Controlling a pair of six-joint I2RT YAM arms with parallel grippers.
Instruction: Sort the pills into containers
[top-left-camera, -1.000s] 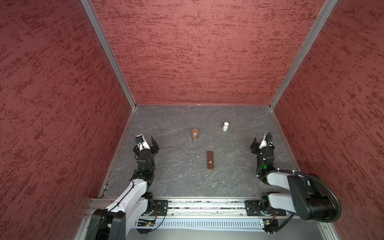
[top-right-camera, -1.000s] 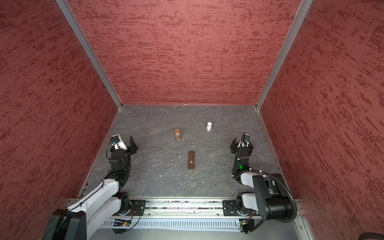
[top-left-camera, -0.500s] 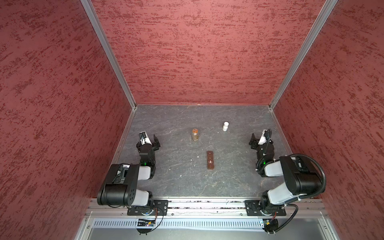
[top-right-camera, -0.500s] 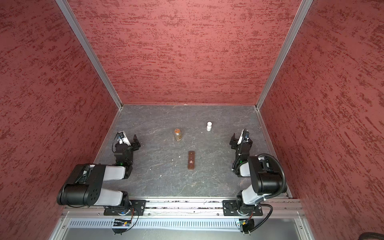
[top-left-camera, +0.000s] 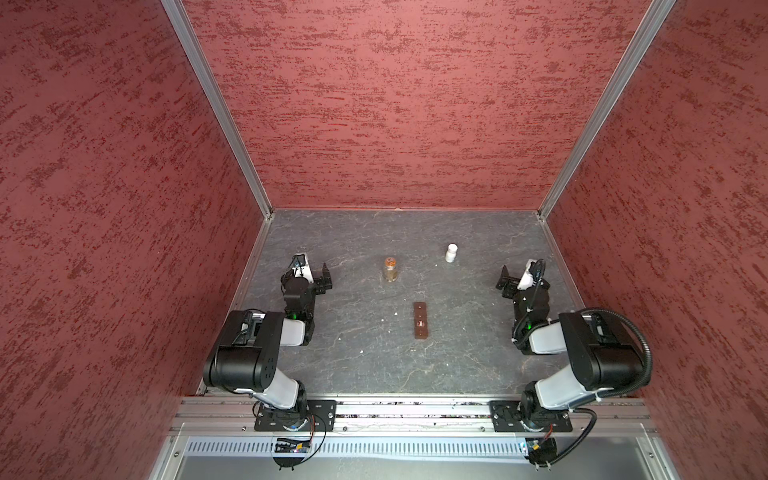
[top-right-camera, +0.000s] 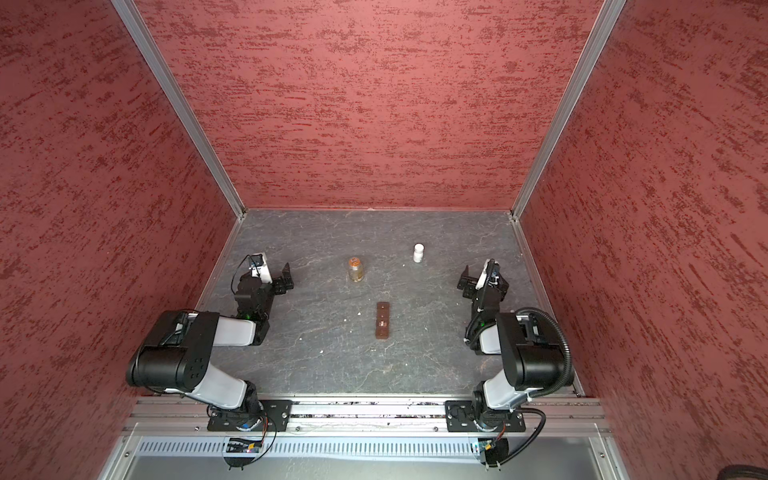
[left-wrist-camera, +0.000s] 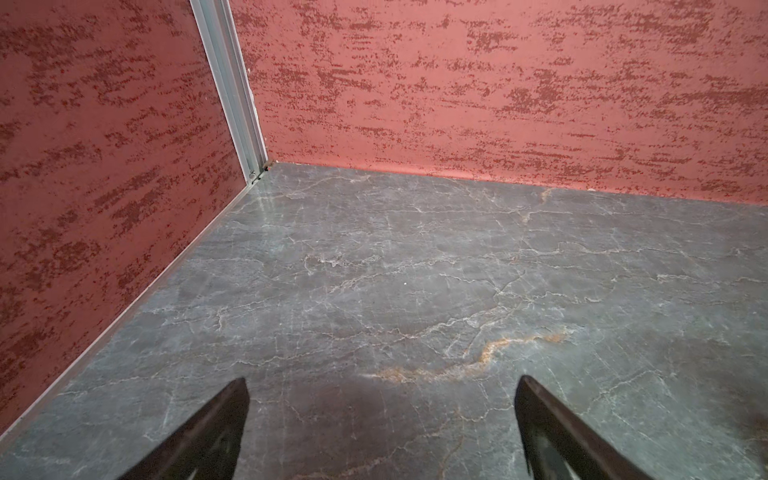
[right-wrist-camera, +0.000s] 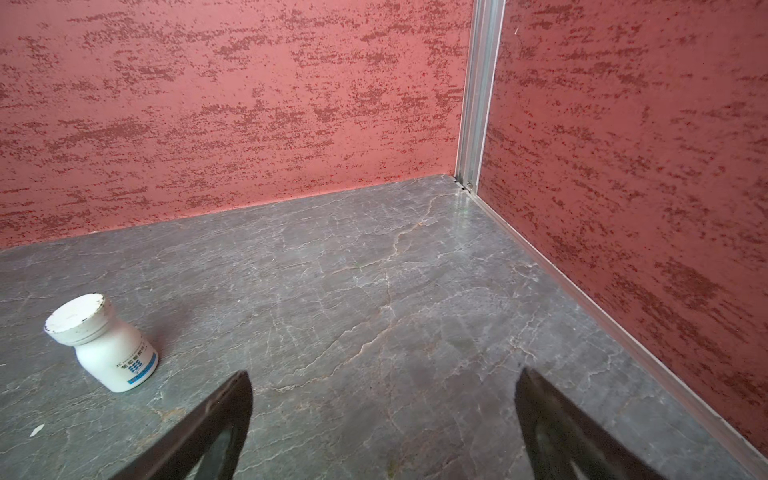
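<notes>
- Containers (top-left-camera: 420, 326): one narrow brown box of cells, lying flat near the middle of the table (top-left-camera: 457, 365), long side running 12 to 6 o'clock; nothing touches it
- Pills (top-right-camera: 345, 320): a few whitish bits lie loose on the bare table at 8 to 9 o'clock of the box, apart from one another and apart from the box; a further pale fleck (right-wrist-camera: 36, 430) shows in the right wrist view near the white bottle
- Box contents: a pale speck appears in a middle cell in both top views; too small to confirm as a pill
- Amber bottle (top-left-camera: 390, 269): upright, orange cap on, at 11 o'clock of the box
- White bottle (top-left-camera: 451, 252): upright, cap on, at 1 o'clock of the box
- Left tool (left-wrist-camera: 380, 382): jaws spread wide, nothing between them, low over bare table at the 9 o'clock side, well apart from every item
- Right tool (right-wrist-camera: 384, 374): jaws spread wide, nothing gripped, at the 3 o'clock side; the white bottle stands near it, untouched
- Assessment: sorting is at best barely begun; the loose bits are not yet in cells, both bottles are capped, and neither arm is engaged with a task item
</notes>
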